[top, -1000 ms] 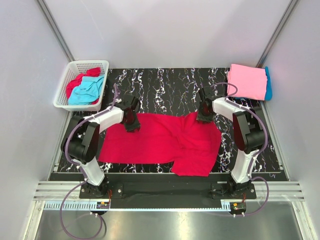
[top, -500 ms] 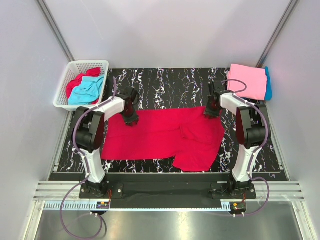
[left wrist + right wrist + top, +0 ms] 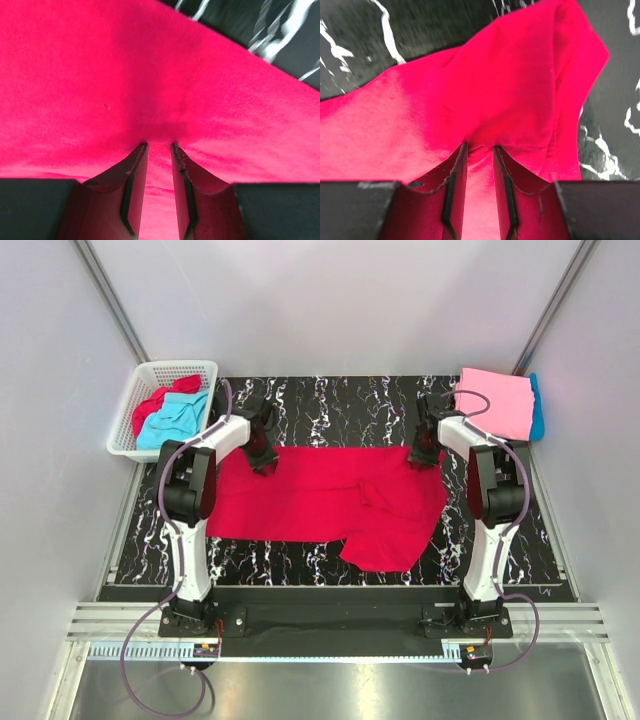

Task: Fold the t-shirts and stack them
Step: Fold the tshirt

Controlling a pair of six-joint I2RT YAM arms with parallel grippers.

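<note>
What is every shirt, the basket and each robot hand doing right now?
crimson t-shirt: spread out, right side rumpled, far edge pinched at both ends
pink t-shirt: folded, lying on the folded turquoise t-shirt
basket: holds a crumpled red shirt and a crumpled blue shirt
left gripper: shut on the crimson t-shirt
right gripper: shut on the crimson t-shirt

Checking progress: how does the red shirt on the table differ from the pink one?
The red shirt lies spread open, the pink shirt folded. The left gripper and right gripper pinch the red shirt's far edge; the pink shirt sits untouched. Both are plain cloth.
</note>
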